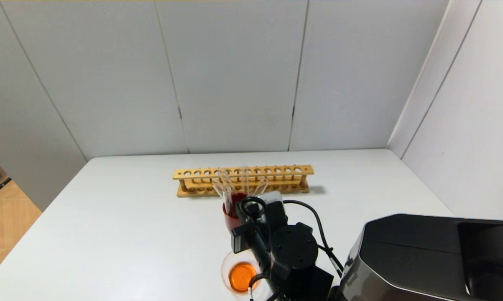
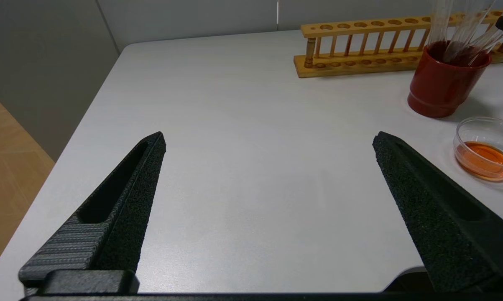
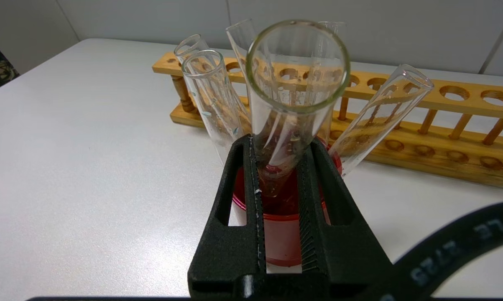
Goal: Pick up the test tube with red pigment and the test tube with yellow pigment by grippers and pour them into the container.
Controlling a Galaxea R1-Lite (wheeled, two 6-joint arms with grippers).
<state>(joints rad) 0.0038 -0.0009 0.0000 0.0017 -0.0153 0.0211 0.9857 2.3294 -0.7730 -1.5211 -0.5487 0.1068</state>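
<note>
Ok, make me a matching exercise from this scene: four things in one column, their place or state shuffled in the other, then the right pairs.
Things:
1. right gripper
2. left gripper
3. container
4. wooden rack

Place or state:
A. lies along the table behind the red cup, its holes empty
B. open above bare table, holding nothing
C. low clear glass with orange liquid in it, nearer the robot than the red cup
D. shut on a clear test tube standing in the red cup

Pairs: 1-D, 2-B, 3-C, 4-A
</note>
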